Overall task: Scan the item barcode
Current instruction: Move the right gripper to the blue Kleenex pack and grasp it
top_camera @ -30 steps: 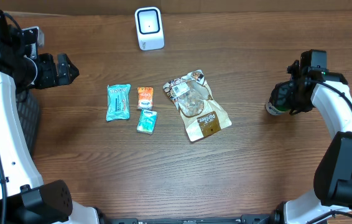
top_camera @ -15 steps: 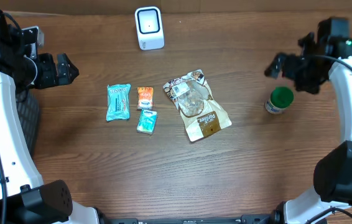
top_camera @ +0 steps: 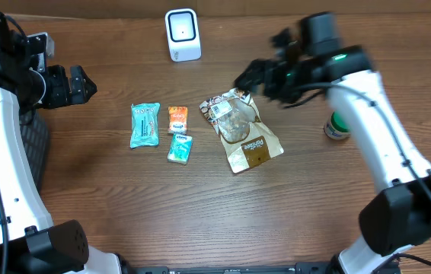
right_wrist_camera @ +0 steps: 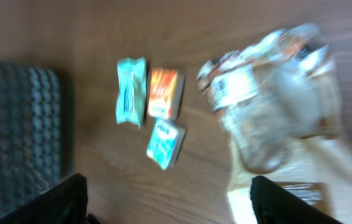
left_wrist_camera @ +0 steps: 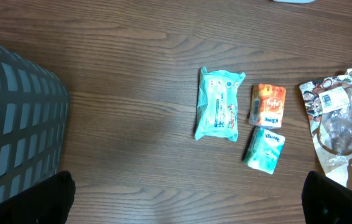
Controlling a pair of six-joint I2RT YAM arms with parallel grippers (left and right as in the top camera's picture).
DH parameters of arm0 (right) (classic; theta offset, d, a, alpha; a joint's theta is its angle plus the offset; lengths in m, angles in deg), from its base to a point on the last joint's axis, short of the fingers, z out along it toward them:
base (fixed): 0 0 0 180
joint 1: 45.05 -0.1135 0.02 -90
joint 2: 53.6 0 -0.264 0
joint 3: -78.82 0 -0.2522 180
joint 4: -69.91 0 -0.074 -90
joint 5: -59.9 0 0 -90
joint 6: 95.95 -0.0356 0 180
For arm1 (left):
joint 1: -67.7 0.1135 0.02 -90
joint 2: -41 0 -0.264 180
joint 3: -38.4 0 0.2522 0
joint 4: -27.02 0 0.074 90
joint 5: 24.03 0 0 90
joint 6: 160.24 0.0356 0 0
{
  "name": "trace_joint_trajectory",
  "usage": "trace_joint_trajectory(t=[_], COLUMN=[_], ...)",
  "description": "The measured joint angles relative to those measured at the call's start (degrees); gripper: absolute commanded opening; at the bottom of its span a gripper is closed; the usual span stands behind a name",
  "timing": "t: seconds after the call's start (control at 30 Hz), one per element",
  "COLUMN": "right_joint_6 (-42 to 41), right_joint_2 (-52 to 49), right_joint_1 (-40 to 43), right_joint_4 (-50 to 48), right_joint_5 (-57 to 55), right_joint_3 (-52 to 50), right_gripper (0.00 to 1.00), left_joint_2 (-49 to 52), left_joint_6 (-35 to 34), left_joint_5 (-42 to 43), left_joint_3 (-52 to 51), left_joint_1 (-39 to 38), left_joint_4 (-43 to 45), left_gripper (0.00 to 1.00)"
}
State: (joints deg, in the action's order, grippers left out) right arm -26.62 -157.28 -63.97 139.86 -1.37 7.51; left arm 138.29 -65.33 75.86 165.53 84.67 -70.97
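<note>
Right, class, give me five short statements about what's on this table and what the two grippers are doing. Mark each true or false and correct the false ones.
1. The right gripper is open and holds nothing. True.
2. The green-lidded jar is held in the right gripper. False: it stands on the table, apart from the gripper, on the far side of the snack bag from the small packets.
3. The orange packet lies between the teal wipes pack and the snack bag. True.
4. The white scanner lies on the snack bag. False: it stands alone near the table's far edge.
5. The left gripper is shut on the orange packet. False: it is open, well clear of the items.
</note>
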Motion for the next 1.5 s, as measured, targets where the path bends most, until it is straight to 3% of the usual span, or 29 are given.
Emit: trace_joint_trajectory(t=[0.17, 0.47, 0.83, 0.87, 0.93, 1.03, 1.13, 1.2, 1.27, 1.3, 1.37, 1.5], right_joint_6=[-10.12, -19.12, -25.79, -25.88, -26.12, -25.44, -21.31, -14.25, -6.03, 2.97, 12.76, 27.91], right_joint_2=[-3.19, -13.62, -19.43, -19.69, -20.26, -20.37, -20.35, -20.35, -20.63, -20.72, -20.81, -20.81], right_joint_1=[-12.07, -24.13, -26.60, -26.60, -26.60, -26.60, -26.32, -25.68, -24.79, -23.76, -22.67, -21.70], right_joint_4=[-3.98, -7.67, -12.61, -13.14, -13.27, -12.57, -9.92, -6.51, -1.31, 3.72, 7.91, 8.66], right_joint_5=[-8.70, -13.40, -15.26, -15.47, -15.80, -16.11, -15.61, -13.35, -10.73, -8.59, -7.39, -8.61], right_joint_3=[-2.62, -3.50, -4.66, -4.66, -4.66, -4.66, -4.39, -3.78, -2.56, -1.29, 0.74, 3.21], right_gripper=[0.57, 0.48, 0.40, 0.27, 0.12, 0.08, 0.06, 0.04, 0.04, 0.04, 0.05, 0.14], left_joint_2=[0.00, 0.00, 0.00, 0.00, 0.00, 0.00, 0.00, 0.00, 0.00, 0.00, 0.00, 0.00], left_joint_6=[0.00, 0.00, 0.00, 0.00, 0.00, 0.00, 0.00, 0.00, 0.00, 0.00, 0.00, 0.00], left_joint_5=[0.00, 0.00, 0.00, 0.00, 0.00, 0.00, 0.00, 0.00, 0.00, 0.00, 0.00, 0.00], left_joint_3=[0.00, 0.00, 0.00, 0.00, 0.00, 0.00, 0.00, 0.00, 0.00, 0.00, 0.00, 0.00], left_joint_1=[0.00, 0.00, 0.00, 0.00, 0.00, 0.00, 0.00, 0.00, 0.00, 0.00, 0.00, 0.00], left_joint_4=[0.00, 0.02, 0.00, 0.02, 0.02, 0.00, 0.02, 0.02, 0.00, 0.04, 0.02, 0.02], left_gripper=[1.00, 1.00, 0.99, 0.99, 1.00, 1.00, 1.00, 1.00, 1.00, 1.00, 1.00, 1.00])
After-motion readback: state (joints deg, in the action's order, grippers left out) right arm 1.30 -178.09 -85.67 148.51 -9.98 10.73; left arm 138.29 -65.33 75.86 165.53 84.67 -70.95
